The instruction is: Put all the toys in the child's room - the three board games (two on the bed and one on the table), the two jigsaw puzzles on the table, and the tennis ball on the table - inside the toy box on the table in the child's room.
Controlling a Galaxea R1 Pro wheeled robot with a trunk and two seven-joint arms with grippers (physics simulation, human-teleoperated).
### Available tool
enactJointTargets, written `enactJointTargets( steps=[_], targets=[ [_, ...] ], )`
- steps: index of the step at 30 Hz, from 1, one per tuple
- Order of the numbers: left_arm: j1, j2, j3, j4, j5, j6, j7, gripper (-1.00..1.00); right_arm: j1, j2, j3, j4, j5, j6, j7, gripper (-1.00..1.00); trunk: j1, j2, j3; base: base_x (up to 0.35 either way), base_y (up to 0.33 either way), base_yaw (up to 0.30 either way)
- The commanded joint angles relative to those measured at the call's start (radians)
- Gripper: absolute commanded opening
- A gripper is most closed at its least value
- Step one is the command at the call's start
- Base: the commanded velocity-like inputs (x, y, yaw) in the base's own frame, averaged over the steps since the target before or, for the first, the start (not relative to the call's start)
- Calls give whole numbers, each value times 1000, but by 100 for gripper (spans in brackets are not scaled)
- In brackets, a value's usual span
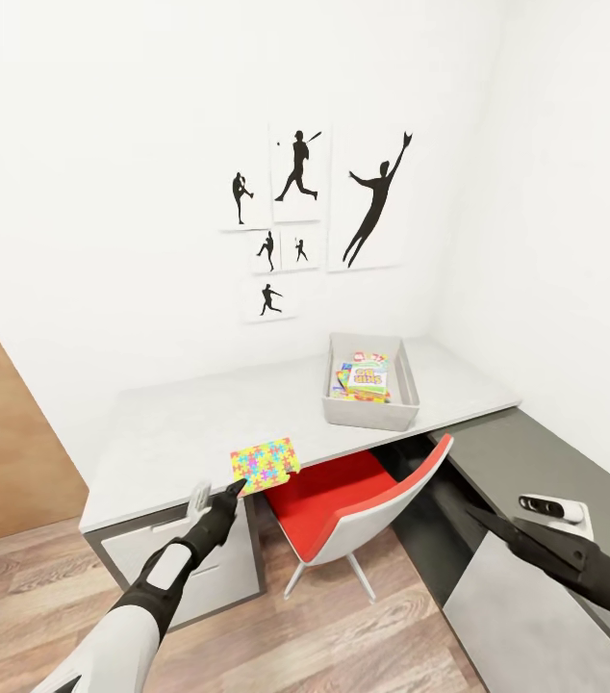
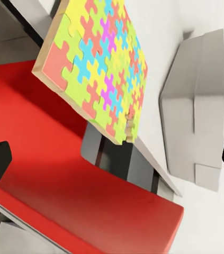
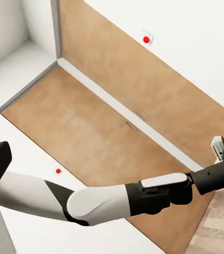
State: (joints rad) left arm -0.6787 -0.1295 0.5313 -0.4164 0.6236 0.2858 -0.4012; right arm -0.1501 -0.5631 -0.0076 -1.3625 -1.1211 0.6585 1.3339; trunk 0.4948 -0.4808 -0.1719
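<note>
The left gripper (image 1: 233, 488) reaches toward the front edge of the table (image 1: 170, 433) with its jaws spread and holding nothing, its tips just short of the jigsaw puzzle (image 1: 266, 464) that overhangs that edge above the red chair (image 1: 353, 500). Farther back on the table, near the right-hand wall, the grey toy box (image 1: 370, 412) holds colourful board games (image 1: 365, 377). The right gripper (image 1: 507, 531) hangs low over the dark side cabinet (image 1: 536, 462), and I cannot tell how its jaws stand
</note>
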Motion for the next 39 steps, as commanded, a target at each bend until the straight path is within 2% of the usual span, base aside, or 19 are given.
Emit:
enactJointTargets(
  steps=[1, 5, 10, 16, 39],
  targets=[
    [-1, -1, 4, -1, 7, 9, -3, 100, 0, -1, -1, -1, -5, 10, 1, 100, 0, -2, -2, 0, 0, 0],
    [-1, -1, -10, -1, 7, 9, -4, 100, 2, 0, -4, -3, -5, 12, 1, 100, 0, -2, -2, 0, 0, 0],
    [-1, -1, -53, -1, 8, 8, -7, 100, 4, 0, -6, -4, -5, 13, 2, 100, 0, -2, -2, 12, 0, 0],
    [-1, -1, -70, -1, 9, 7, -8, 100, 4, 1, -6, -4, -5, 13, 2, 100, 0, -2, -2, 87, 0, 0],
    [-1, -1, -75, -1, 10, 6, -7, 100, 4, 8, -6, -4, -5, 9, 1, 100, 0, -2, -2, 71, 0, 0]
  ],
)
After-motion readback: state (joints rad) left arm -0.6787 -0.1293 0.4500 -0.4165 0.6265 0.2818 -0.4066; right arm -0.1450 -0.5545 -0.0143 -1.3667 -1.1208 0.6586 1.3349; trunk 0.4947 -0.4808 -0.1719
